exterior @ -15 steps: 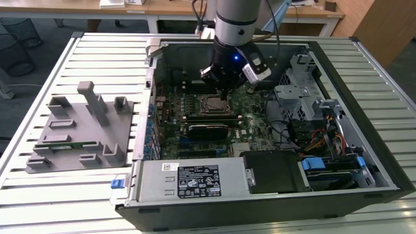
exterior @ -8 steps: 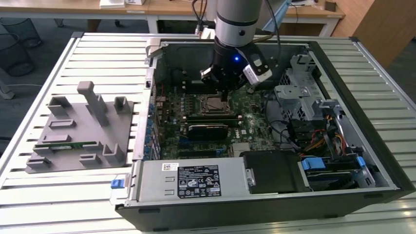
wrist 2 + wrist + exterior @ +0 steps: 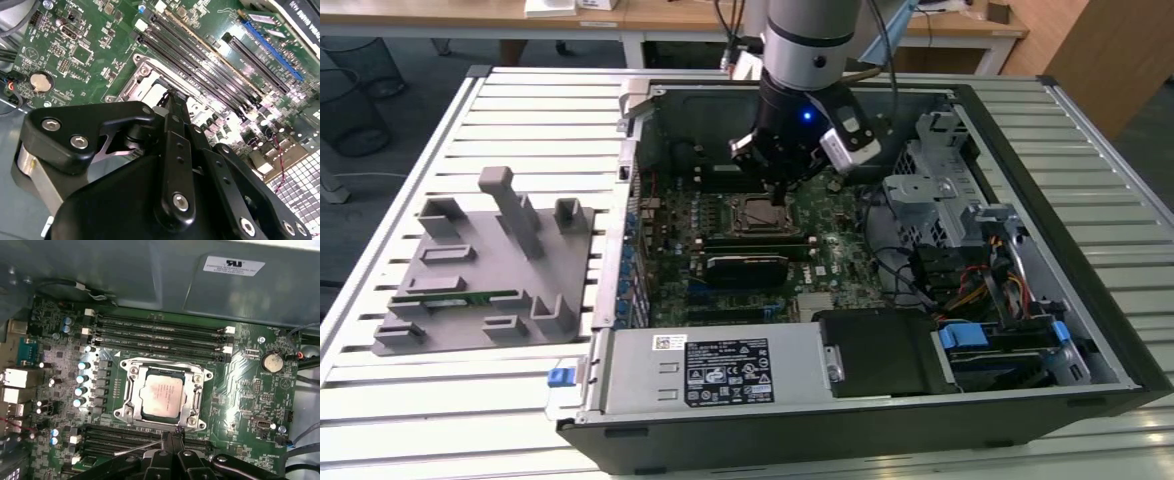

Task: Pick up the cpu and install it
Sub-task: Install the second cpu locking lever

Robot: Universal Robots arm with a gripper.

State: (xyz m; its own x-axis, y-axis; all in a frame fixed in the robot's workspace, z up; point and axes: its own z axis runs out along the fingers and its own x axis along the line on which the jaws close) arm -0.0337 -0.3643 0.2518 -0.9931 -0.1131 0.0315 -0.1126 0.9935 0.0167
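**Claw above the seated cpu inside the open case**

The cpu lay flat in its metal socket frame on the green motherboard, silver top up, with rows of dark memory slots running along two opposite sides of the socket. The arm came straight down into the open computer case, and the claw hung just above the socket's edge, its black fingers drawn together and holding nothing. Open room around the socket was tight: case walls stood on all sides, and a drive cage with bundled cables stood beside the board.

A white label on the grey case wall carried print too small to read. A coin cell sat on the board, well apart from the socket.

Outside the case, a grey parts fixture rested on the slatted tabletop, holding a thin green memory stick.
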